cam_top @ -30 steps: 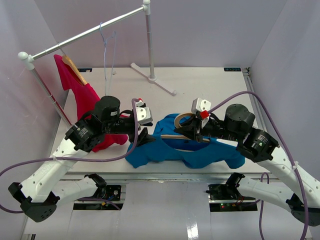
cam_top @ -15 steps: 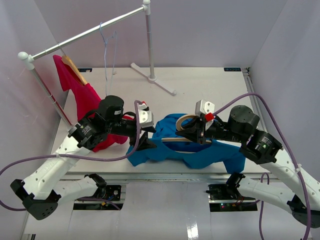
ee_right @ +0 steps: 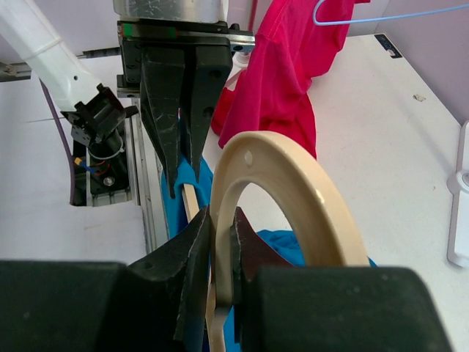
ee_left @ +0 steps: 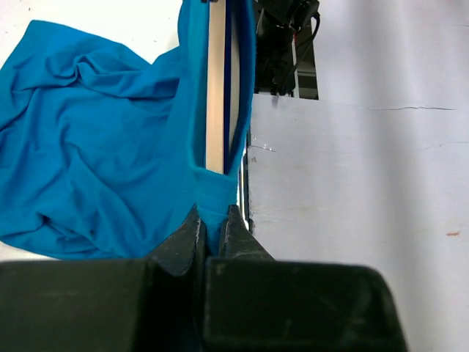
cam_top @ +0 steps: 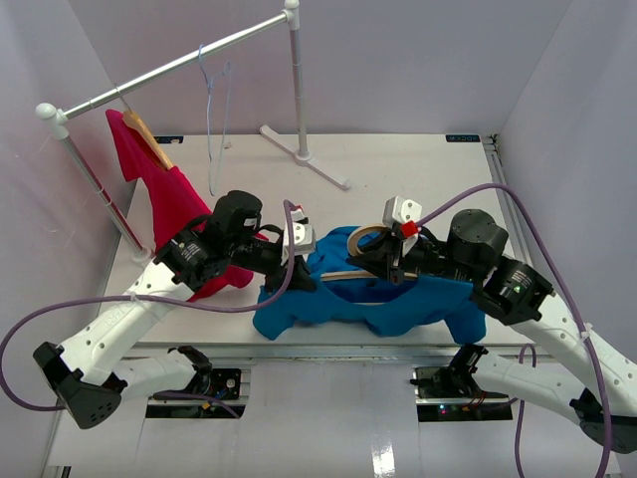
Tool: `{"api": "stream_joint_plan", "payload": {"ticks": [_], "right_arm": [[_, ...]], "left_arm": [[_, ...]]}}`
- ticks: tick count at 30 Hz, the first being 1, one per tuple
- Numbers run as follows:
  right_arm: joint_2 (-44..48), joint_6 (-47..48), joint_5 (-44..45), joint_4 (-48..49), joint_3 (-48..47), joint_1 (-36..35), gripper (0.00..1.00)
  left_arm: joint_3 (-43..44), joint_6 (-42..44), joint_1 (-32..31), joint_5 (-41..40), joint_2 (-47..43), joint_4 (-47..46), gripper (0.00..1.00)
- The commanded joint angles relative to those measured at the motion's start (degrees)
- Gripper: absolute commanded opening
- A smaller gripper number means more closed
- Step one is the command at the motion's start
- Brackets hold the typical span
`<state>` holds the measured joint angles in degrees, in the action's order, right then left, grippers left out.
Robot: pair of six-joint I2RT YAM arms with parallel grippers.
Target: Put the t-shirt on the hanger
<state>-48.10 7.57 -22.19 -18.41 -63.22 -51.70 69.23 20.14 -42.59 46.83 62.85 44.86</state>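
The bright blue t-shirt (cam_top: 328,304) lies crumpled near the table's front edge, with the tan wooden hanger (cam_top: 360,237) partly inside it. In the left wrist view the hanger's straight bar (ee_left: 215,95) runs through a cloth opening of the t-shirt (ee_left: 102,132). My left gripper (ee_left: 212,224) is shut on the blue edge at that bar's end, at the shirt's left side (cam_top: 302,279). My right gripper (ee_right: 222,242) is shut on the hanger's rounded hook (ee_right: 293,176), holding it above the shirt (cam_top: 383,264). The two grippers face each other closely.
A magenta-red shirt (cam_top: 164,199) hangs on its own wooden hanger from the white rail (cam_top: 179,65) at the left. A thin pale-blue wire hanger (cam_top: 212,90) hangs further along. The rack's foot (cam_top: 304,154) stands at the back. The table's front edge is just below the t-shirt.
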Motion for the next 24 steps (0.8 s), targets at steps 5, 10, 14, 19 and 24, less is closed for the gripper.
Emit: {"api": "stream_joint_plan", "payload": {"ticks": [5, 10, 14, 19, 24], "right_arm": [[-0.6, -2.1, 4.6, 5.6, 0.7, -0.6, 0.2], [2.5, -5.0, 15.4, 9.2, 2.7, -0.6, 0.5], [6.8, -6.7, 22.2, 12.5, 5.7, -0.6, 0.69], [10.5, -9.2, 25.6, 11.2, 6.0, -0.5, 0.86], [15.0, -10.1, 32.1, 10.5, 7.2, -0.5, 0.89]], "left_arm": [[-3.3, -4.2, 0.2, -2.9, -4.4, -5.5, 0.0], [-2.6, -15.5, 0.2, -10.8, -6.4, -8.7, 0.0], [-2.5, -19.5, 0.3, -13.6, -6.8, -9.0, 0.0], [-5.3, -23.4, 0.3, -22.5, -9.6, -10.0, 0.0], [-6.5, -28.8, 0.3, -36.1, -10.8, -9.5, 0.0]]}}
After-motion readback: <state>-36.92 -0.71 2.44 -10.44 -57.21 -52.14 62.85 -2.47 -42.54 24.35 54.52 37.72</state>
